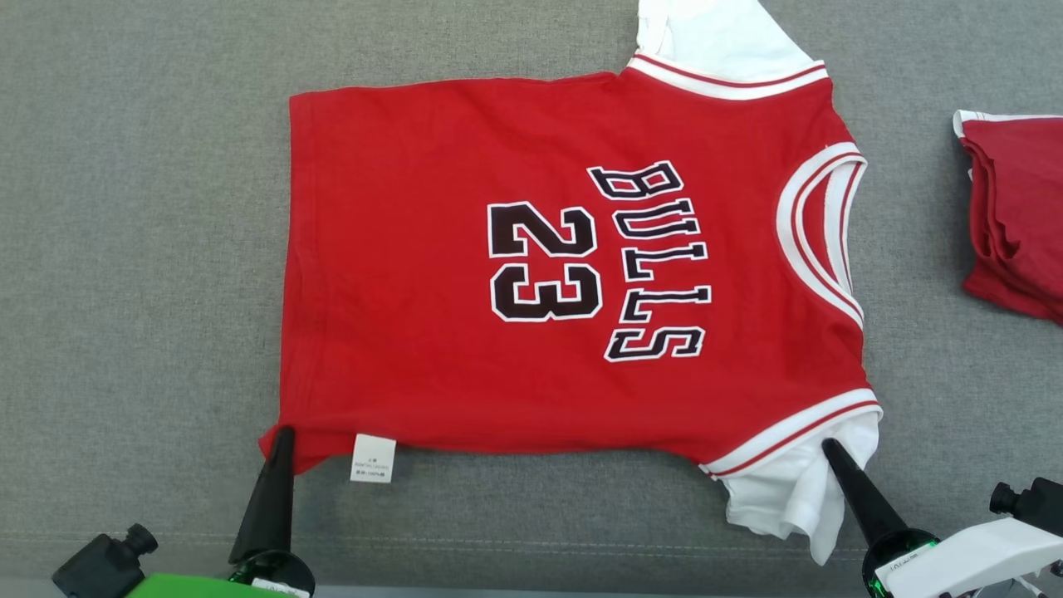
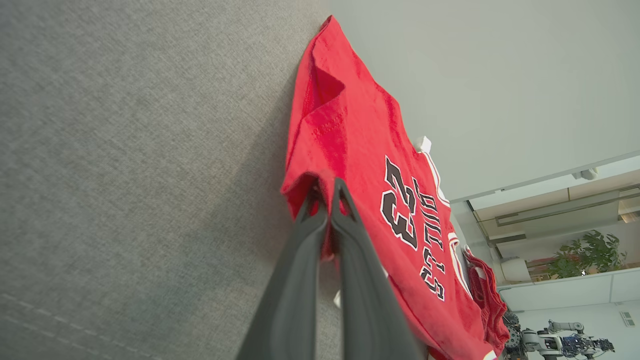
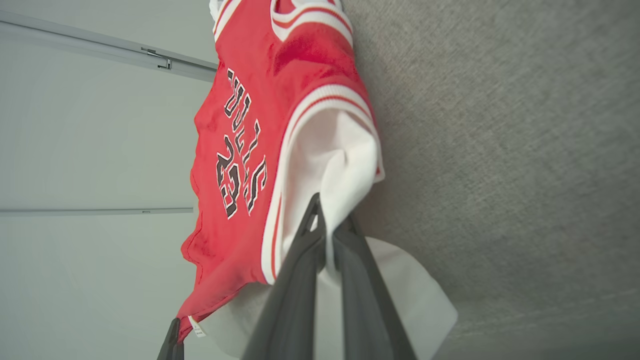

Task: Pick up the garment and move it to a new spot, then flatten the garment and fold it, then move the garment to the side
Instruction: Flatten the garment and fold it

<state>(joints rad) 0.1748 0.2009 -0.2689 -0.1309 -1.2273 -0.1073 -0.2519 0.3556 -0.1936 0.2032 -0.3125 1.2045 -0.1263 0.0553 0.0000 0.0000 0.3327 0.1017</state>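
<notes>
The garment lies flat mid-frame on the worktop, long axis left-to-right, its lower edge pinched by the closed left gripper at lower left and the closed right gripper at lower right.

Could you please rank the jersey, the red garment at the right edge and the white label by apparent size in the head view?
1. jersey, clearly largest.
2. red garment at the right edge, partly cut off by the frame.
3. white label, smallest.
</notes>
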